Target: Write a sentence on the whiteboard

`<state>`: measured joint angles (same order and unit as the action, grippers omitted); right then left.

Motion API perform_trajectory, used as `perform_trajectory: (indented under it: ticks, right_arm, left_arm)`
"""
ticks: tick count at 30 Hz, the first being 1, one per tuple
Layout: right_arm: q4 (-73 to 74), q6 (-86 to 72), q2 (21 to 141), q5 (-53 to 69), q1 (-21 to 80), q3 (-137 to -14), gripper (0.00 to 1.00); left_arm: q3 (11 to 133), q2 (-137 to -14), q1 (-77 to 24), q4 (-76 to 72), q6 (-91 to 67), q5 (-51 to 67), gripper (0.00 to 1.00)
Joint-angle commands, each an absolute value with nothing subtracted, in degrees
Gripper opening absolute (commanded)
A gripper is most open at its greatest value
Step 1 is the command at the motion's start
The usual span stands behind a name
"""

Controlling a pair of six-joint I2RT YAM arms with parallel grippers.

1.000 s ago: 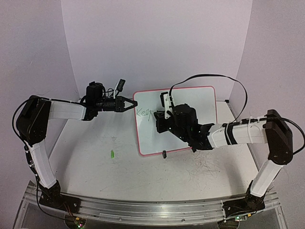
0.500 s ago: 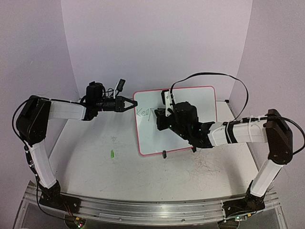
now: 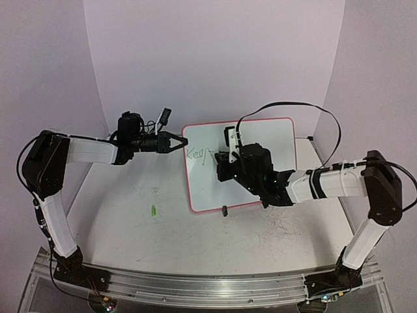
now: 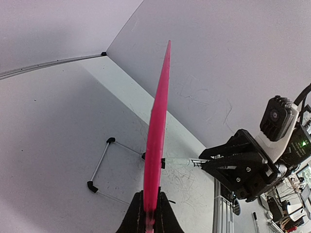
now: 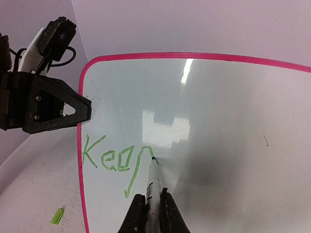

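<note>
The whiteboard point(image 3: 267, 147) stands tilted on the table, its red-pink rim showing edge-on in the left wrist view point(image 4: 158, 126). My left gripper point(image 3: 177, 145) is shut on the board's left edge point(image 4: 150, 213). My right gripper point(image 3: 225, 160) is shut on a white marker point(image 5: 152, 187), its tip touching the board point(image 5: 233, 126). The sentence point(image 5: 116, 158) is partial green writing, "Kee" plus an unfinished "p"; it also shows in the top view point(image 3: 197, 154).
A small green marker cap point(image 3: 153, 210) lies on the table left of the board, also in the right wrist view point(image 5: 57, 216). Black clip feet point(image 3: 225, 210) hold the board's near edge. A wire stand point(image 4: 99, 165) props the board behind.
My right gripper has moved a little to the right along the board with the marker, adding the top curve of the "p". The left arm and board have not moved.
</note>
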<state>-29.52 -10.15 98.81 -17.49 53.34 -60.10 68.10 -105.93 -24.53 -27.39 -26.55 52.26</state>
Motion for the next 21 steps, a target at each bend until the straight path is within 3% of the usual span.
perform_trajectory:
  ticks: [1, 11, 21]
  right_arm:
    - [-28.98, -11.57, 97.12, -17.67, 53.15, -58.51, 0.0]
    - [-29.57, -11.95, 100.1, -13.96, 54.01, -62.18, 0.0]
    - [-32.03, -11.74, 90.44, -12.71, 50.85, -54.74, 0.0]
  left_arm:
    - [68.41, -102.91, -24.29, -29.61, -26.19, 52.79, 0.0]
    - [68.42, -102.95, -24.26, -29.61, -26.15, 52.81, 0.0]
    - [68.41, -102.84, -24.28, -29.62, -26.21, 52.83, 0.0]
